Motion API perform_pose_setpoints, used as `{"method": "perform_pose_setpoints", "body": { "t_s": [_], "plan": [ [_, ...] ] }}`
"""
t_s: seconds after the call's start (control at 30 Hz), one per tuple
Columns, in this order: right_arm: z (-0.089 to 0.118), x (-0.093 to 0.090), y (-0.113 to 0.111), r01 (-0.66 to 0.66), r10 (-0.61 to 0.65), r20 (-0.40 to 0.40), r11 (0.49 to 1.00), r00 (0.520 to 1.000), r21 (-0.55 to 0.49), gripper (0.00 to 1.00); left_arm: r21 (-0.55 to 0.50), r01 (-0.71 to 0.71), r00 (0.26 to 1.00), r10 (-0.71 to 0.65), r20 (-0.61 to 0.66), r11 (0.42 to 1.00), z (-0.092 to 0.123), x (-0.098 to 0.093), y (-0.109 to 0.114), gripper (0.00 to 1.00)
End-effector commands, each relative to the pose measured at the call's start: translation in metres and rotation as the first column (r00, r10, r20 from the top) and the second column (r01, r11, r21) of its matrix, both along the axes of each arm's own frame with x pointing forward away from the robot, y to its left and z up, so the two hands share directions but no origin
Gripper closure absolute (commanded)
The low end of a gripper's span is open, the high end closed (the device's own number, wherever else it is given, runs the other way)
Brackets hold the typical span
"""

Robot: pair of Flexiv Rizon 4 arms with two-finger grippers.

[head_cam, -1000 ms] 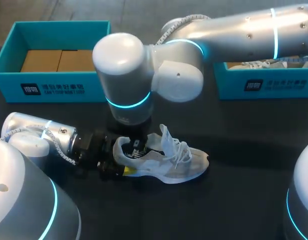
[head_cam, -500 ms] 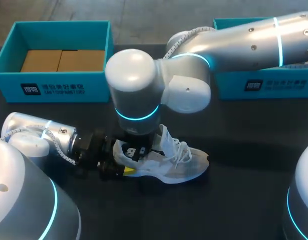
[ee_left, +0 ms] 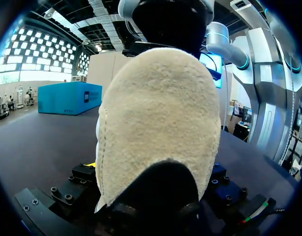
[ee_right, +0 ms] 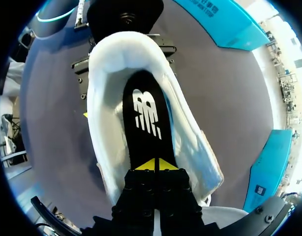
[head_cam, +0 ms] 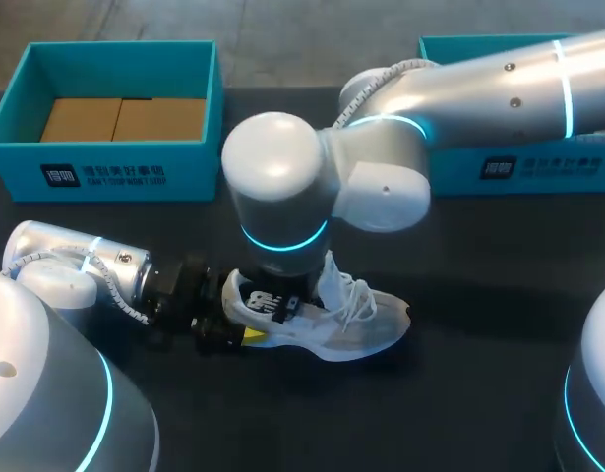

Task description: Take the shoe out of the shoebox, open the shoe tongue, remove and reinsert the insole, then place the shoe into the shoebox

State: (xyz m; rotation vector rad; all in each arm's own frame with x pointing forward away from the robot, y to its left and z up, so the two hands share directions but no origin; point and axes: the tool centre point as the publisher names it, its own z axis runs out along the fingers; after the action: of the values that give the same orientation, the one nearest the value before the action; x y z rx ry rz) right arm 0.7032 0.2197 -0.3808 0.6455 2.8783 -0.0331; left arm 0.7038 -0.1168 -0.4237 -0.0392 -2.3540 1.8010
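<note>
Inside the mesh shoe (head_cam: pixel 332 329), right end effector (ee_right: pixel 154 165) clenched over black insole (ee_right: pixel 146 118); left end effector (head_cam: pixel 236 315) grips fuzzy heel (ee_left: pixel 158 128).

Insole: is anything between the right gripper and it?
Nothing visible does. The right gripper is down in the shoe's opening, its yellow tips at the bare black insole.

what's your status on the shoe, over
Left gripper shut on the heel of the shoe. Right gripper shut, tips inside it over the insole. Shoe on the table; left box, right box set back from it.
</note>
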Motion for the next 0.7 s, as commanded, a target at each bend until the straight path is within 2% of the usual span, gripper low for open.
{"method": "perform_pose_setpoints", "body": {
  "t_s": [0.03,0.23,0.3,0.43,0.7],
  "plan": [
    [0.001,-0.004,-0.015,0.009,-0.009,0.01,1.0,1.0,0.028,1.0,0.003,0.002,1.0,-0.002,0.0,1.0,-0.002,0.002,0.0,1.0],
    [0.0,-0.001,-0.017,-0.002,0.001,0.009,0.999,1.0,0.054,1.0,0.003,0.002,1.0,-0.002,0.0,1.0,-0.002,0.002,0.0,1.0],
    [-0.001,0.002,-0.017,-0.013,0.012,0.008,0.998,1.0,0.063,0.86,0.003,0.002,1.0,-0.002,0.0,1.0,-0.002,0.002,0.0,1.0],
    [-0.003,0.007,-0.015,-0.02,0.02,0.006,0.997,1.0,0.072,0.71,0.003,0.002,1.0,-0.002,0.0,1.0,-0.002,0.002,0.0,1.0],
    [-0.007,0.014,-0.015,-0.024,0.025,-0.008,0.997,1.0,0.076,0.72,0.003,0.002,1.0,-0.002,0.0,1.0,-0.002,0.002,0.0,1.0]
  ]
}}
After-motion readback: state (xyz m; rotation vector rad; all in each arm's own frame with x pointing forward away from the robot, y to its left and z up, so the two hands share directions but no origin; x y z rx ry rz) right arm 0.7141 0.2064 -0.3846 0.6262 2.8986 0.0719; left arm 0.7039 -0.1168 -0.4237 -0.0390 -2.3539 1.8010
